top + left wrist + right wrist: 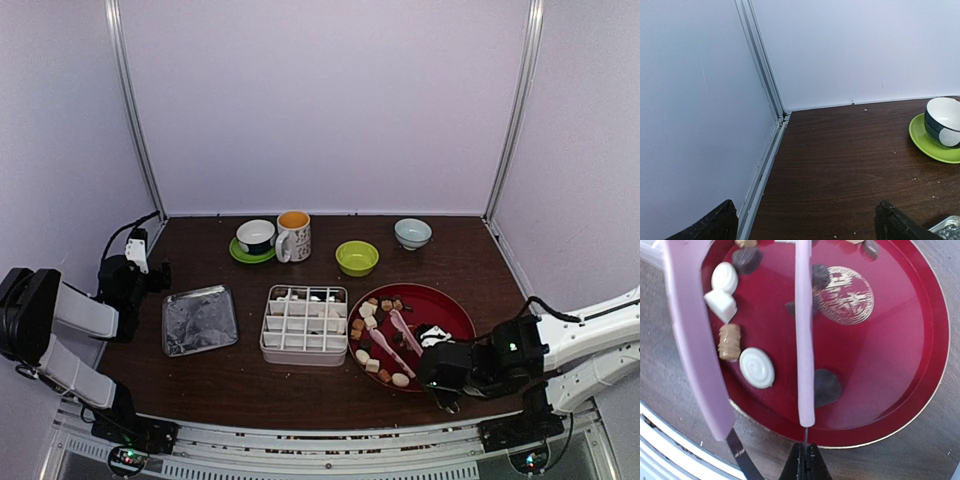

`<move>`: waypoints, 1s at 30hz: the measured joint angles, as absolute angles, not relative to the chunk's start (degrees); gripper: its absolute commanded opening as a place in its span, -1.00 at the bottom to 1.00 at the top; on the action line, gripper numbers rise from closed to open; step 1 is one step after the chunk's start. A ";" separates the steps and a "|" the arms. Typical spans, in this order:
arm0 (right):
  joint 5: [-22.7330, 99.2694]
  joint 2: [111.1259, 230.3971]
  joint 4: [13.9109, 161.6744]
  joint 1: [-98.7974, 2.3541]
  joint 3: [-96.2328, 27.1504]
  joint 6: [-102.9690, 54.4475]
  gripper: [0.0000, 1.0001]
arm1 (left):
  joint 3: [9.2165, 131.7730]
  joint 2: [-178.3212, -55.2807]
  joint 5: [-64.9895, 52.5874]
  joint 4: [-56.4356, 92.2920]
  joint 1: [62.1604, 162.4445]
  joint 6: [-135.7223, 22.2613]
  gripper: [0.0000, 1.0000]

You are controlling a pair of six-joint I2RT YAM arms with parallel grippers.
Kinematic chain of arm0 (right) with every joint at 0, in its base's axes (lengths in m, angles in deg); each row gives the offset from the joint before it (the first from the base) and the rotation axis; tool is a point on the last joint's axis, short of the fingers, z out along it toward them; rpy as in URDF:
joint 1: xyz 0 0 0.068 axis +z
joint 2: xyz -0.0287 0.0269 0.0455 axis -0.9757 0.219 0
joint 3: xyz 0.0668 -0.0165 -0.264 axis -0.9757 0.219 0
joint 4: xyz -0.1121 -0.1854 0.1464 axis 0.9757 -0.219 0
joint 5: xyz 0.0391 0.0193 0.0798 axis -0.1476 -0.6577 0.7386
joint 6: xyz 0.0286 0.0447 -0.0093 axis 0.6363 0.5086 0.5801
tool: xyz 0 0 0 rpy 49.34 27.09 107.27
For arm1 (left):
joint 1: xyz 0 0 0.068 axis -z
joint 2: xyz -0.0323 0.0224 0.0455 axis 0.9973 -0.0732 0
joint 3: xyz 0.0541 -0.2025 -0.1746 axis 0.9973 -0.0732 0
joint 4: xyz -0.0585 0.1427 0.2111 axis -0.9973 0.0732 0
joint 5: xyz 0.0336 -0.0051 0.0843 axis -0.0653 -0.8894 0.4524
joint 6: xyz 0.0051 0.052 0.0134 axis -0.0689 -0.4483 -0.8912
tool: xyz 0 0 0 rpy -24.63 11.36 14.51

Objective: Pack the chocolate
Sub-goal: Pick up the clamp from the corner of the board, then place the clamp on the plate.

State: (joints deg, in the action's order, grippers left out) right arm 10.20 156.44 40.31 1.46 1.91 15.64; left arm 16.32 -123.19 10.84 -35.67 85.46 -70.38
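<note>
Most of the chocolate lies loose on the red plate beside the pink tongs. A few dark pieces sit in the back row of the white divided tray. Only the right wrist view shows the plate's gold emblem. The right pincer, pressed together, hangs low at the plate's near rim. The left pincer, spread wide, faces the surface's back-left corner.

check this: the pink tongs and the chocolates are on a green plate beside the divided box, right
No: the plate is red, not green, as the right wrist view shows. The pink tongs and chocolates are on it, beside the divided box.
</note>
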 measured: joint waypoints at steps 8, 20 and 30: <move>11.75 153.05 43.11 -8.75 2.99 16.98 -1.00 | 16.32 -123.19 10.84 -35.67 85.46 -70.38 0.96; 18.62 152.62 44.51 -20.09 9.80 16.65 -0.66 | 16.32 -123.19 10.84 -35.67 85.46 -70.35 0.96; 19.08 153.54 42.52 -20.53 8.01 15.34 -0.45 | 16.32 -123.19 10.84 -35.67 85.46 -70.38 0.96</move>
State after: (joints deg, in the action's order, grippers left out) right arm 19.08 153.54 42.52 -20.53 8.01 15.34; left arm 16.32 -123.19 10.84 -35.67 85.46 -70.38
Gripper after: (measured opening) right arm 0.242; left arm 0.978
